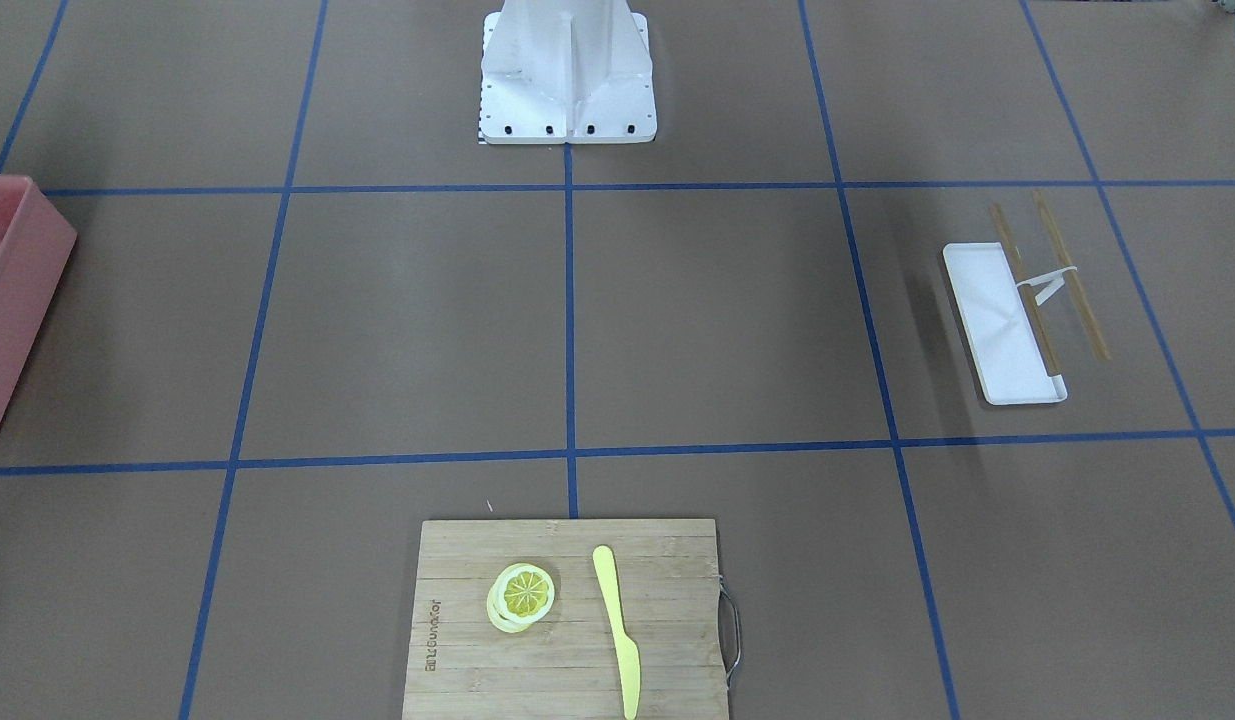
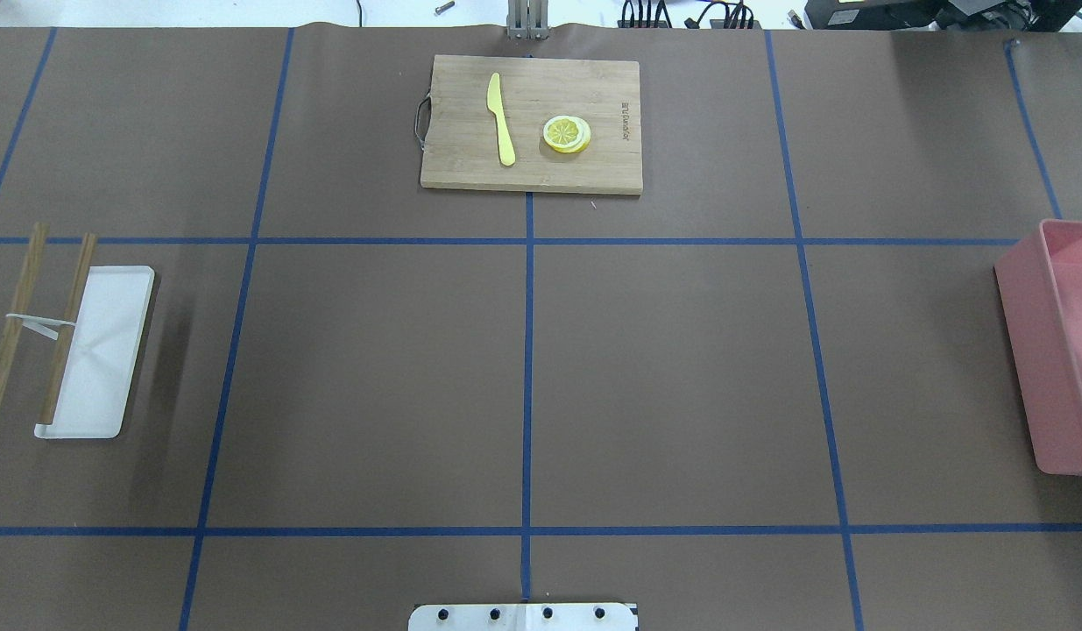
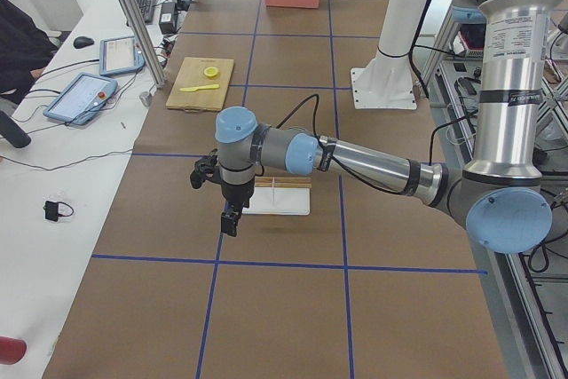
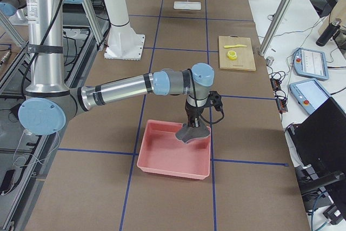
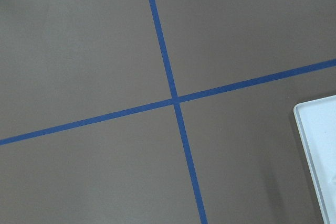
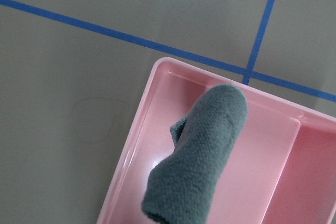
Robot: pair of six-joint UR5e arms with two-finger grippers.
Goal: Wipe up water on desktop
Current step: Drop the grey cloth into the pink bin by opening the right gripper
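Desktop: right arm outstretched, cloth hanging over pink bin.

The left arm stretches out nearly level, its wrist bent so that the left tool points straight down, clear of the surface below it. The right arm reaches out likewise, the right tool pointing down, a grey cloth hanging at its tip. How the left tool's jaws stand cannot be told; the right tool's stand nearly closed.
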